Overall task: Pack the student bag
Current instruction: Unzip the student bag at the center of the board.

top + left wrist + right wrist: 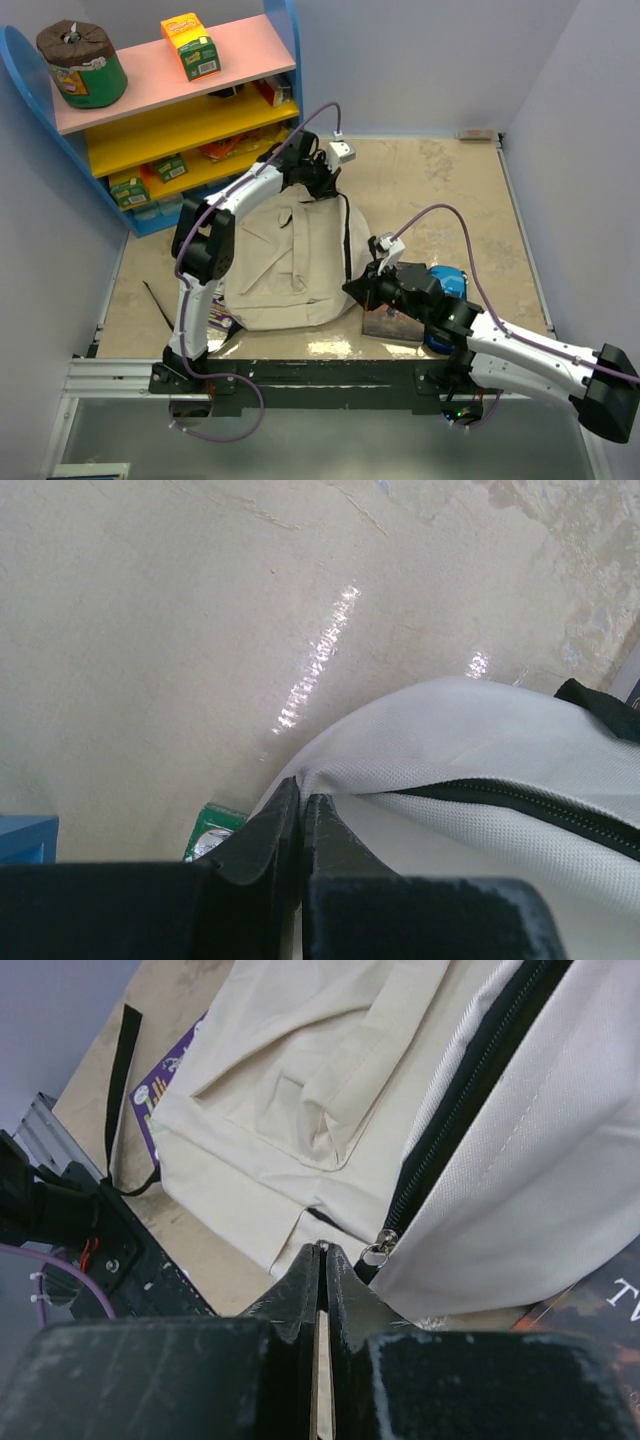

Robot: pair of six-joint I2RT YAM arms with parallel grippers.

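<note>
Beige student bag (285,265) lies flat on the table (450,200), between the two arms and in front of the coloured shelf (180,110), its front pocket facing up and its black zipper (470,1090) running along the side nearest the right arm. The left gripper (325,190) reaches over to the bag's far top rim; in the left wrist view its claw (302,805) is pressed together with the cream fabric (460,730) coming out right at the tips, so it appears clamped on that rim. The right gripper (358,288) sits at the bag's near right corner, its claw (322,1252) closed tight, the tips just beside the metal zipper pull (378,1252); whether any fabric is caught between them cannot be told. A dark-covered book (390,325) lies on the table under the right wrist, touching the bag's edge, and a glossy blue pencil case (450,285) rests just to the right of it. A purple book (222,322) pokes out from beneath the bag's near left corner, beside a loose black strap (125,1070)
</note>
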